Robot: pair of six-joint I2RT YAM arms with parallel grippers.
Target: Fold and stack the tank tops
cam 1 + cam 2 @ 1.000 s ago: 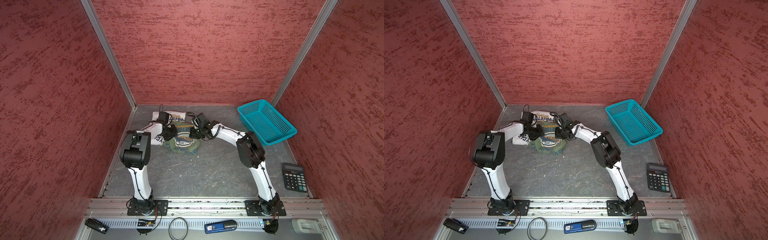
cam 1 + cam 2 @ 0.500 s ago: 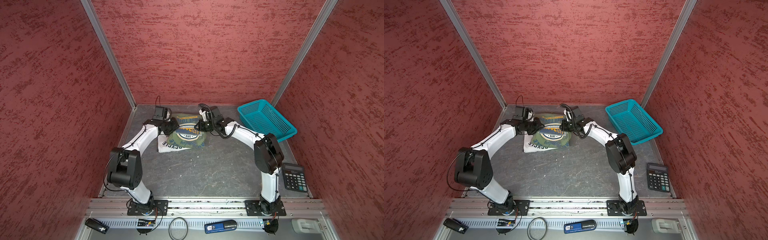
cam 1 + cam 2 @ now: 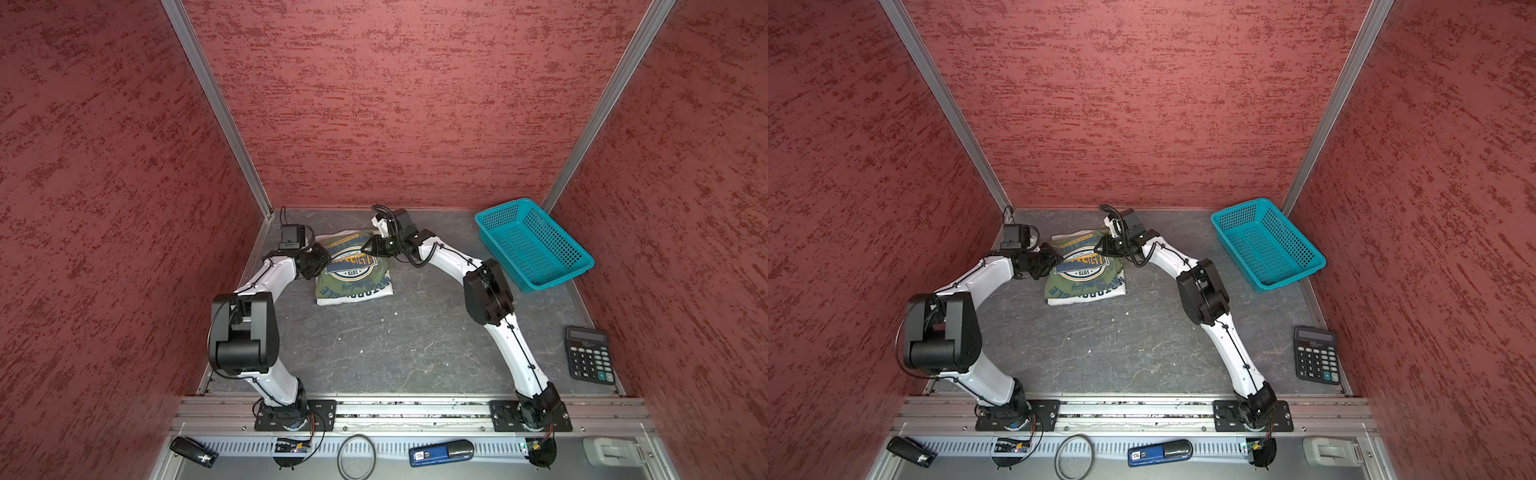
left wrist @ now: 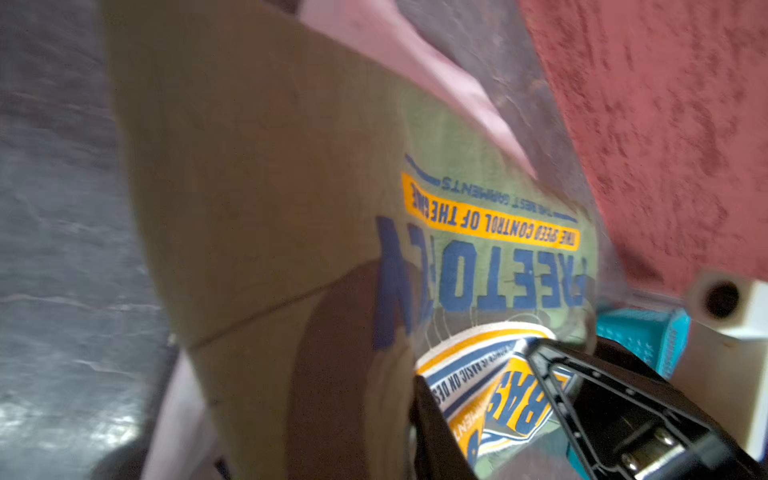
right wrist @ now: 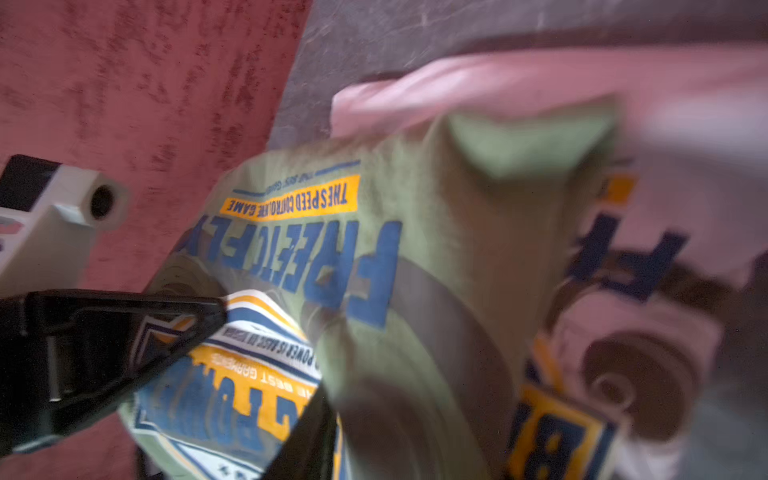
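Note:
The olive green tank top (image 3: 357, 286) lies folded on the white tank top (image 3: 353, 299) at the back left of the floor, emblem up, in both top views. My left gripper (image 3: 328, 259) is at the green top's far left edge and my right gripper (image 3: 368, 248) at its far right edge. In the left wrist view the left gripper (image 4: 478, 365) is open, with the emblem showing between its black fingers (image 4: 432, 432) and a blurred flap of green cloth beside them. The right gripper (image 5: 274, 353) is open too, a loose green flap (image 5: 415, 374) next to it. White cloth (image 5: 685, 187) shows underneath.
A teal mesh basket (image 3: 532, 245) stands tilted at the back right. A black calculator (image 3: 590, 353) lies at the right edge. On the front rail lie a blue device (image 3: 440, 453), a black ring (image 3: 356, 457) and a black object (image 3: 193, 449). Red walls enclose three sides.
Both grippers carried the bunched green top toward the back and spread it over the white one. Their jaws have since opened and let go of the cloth, which looks blurred in the wrist views.

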